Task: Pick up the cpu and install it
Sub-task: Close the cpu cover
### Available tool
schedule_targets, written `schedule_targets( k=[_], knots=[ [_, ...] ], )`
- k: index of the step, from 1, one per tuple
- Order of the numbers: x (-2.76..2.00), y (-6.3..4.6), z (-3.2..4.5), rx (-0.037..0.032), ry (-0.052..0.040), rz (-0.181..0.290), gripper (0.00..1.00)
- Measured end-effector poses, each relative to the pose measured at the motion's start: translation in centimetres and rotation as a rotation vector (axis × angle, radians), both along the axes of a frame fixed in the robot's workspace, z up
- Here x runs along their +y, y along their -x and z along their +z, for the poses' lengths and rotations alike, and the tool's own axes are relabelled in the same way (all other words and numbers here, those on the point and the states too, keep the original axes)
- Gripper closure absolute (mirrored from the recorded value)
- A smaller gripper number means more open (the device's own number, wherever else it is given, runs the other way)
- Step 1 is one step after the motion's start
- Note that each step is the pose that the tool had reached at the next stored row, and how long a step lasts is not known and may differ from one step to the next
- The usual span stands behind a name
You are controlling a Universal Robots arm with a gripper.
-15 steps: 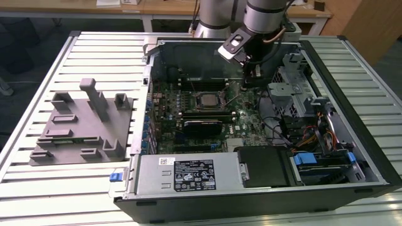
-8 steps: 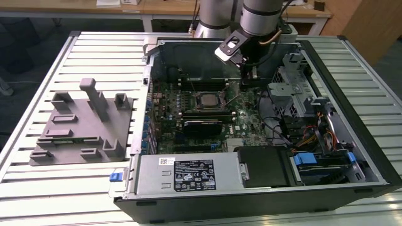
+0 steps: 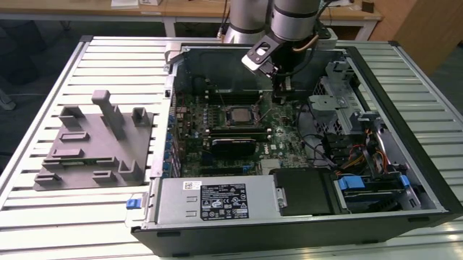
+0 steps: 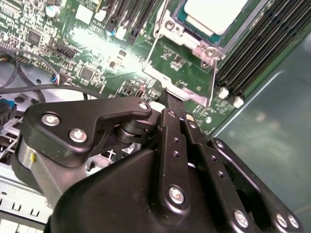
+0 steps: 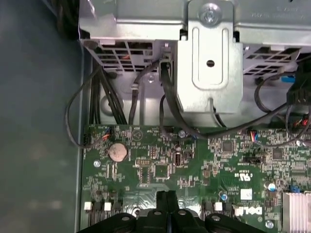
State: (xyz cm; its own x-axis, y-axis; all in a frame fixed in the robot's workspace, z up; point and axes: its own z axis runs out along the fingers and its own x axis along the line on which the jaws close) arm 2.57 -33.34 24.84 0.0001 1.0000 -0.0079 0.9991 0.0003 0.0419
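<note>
Across the slatted desk (image 3: 43, 206) lies the opened computer case (image 3: 426, 162), with a grey fixture (image 3: 94, 146) to the exterior view's left of it; inside the case the motherboard (image 3: 285, 141) lies flat; the cpu (image 3: 239, 115) sits in its socket at the board's middle, silvery top up. Your gripper (image 3: 281, 89) hangs over the board to the exterior view's right of the socket; it is closed, tips together with nothing between them. By my reading you are at the install end of the task, not the pick: the chip looks seated. Any further move calls for a slow, shallow approach, since the tips stand just beside the metal retention frame (image 4: 180, 63), with the memory slots (image 4: 252, 58) near.

The second wrist view gives you what the exterior view cannot: the cpu (image 4: 214, 14) inside that frame, and the gripper (image 4: 167, 94) reaching the frame's edge; whether it touches I cannot tell. The first wrist view looks the other way, past the gripper (image 5: 167, 194) to a silver drive bracket (image 5: 210, 63), black cables (image 5: 97, 97) and a coin cell (image 5: 118, 152).
</note>
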Motion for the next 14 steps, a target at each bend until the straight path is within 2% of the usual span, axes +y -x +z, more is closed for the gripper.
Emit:
schedule_targets(
  k=[7, 14],
  knots=[
    [-0.01, 1.4, -0.01, 0.0, -0.0013, 0.0, 0.89],
    [0.0, 2.1, -0.3, 0.0001, -0.0012, 0.0, 0.89]
  ],
)
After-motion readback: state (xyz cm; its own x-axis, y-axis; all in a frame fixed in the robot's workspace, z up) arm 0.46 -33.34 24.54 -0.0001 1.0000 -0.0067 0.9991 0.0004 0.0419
